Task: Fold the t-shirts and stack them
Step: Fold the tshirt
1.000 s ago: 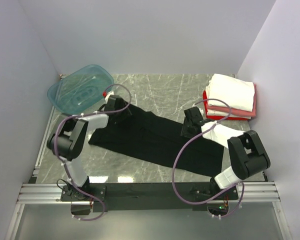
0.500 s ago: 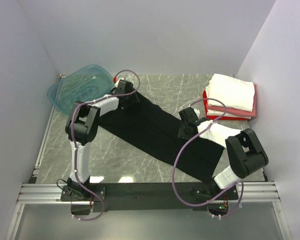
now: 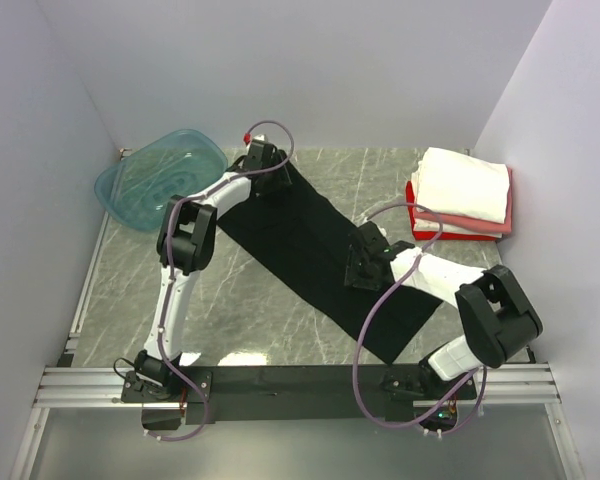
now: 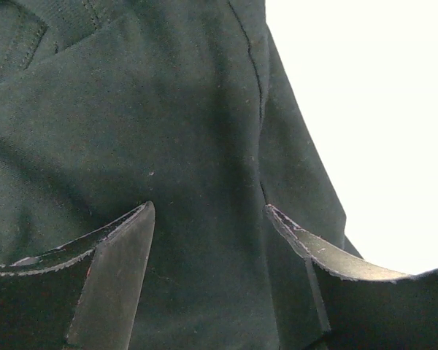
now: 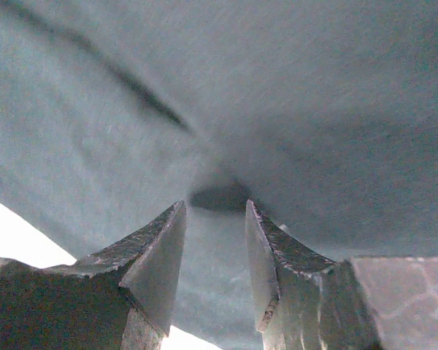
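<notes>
Black t-shirt (image 3: 310, 250) lies stretched as a diagonal strip across the tabletop (image 3: 230, 300). The right wrist view alone shows the right end effector (image 5: 215, 204) part open against it. Left end effector (image 4: 208, 211): fingers apart against the cloth, grip cannot be told. Folded t-shirts (image 3: 462, 195) are stacked at the right edge.

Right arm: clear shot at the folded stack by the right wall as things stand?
Likely yes: only bare table between right pincer and folded stack, but it's part open against the black t-shirt.
</notes>
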Robot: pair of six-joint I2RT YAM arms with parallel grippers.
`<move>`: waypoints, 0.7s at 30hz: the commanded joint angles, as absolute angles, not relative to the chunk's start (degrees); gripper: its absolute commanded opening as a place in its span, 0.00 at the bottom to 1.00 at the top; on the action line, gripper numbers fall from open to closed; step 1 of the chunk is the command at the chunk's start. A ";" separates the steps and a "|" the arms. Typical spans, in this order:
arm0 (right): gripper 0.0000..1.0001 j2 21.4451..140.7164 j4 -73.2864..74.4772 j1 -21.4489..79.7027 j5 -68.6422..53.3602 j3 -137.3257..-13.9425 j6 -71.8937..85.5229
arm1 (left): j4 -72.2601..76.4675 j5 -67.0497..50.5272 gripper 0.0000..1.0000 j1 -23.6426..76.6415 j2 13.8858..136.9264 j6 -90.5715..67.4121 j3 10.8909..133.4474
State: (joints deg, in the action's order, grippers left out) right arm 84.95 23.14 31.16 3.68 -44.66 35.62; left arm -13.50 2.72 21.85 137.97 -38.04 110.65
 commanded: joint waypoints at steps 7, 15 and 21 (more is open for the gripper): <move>0.46 87.36 19.69 36.03 -3.60 -48.07 37.62 | -12.84 -4.39 0.70 22.32 144.40 -33.05 119.26; 0.47 77.80 24.96 36.91 5.27 -48.95 38.24 | -9.05 -2.90 0.72 23.64 131.94 -32.26 112.33; 0.49 77.25 30.75 35.60 12.03 -49.48 37.53 | -14.31 -0.18 0.73 23.64 122.79 -33.04 107.42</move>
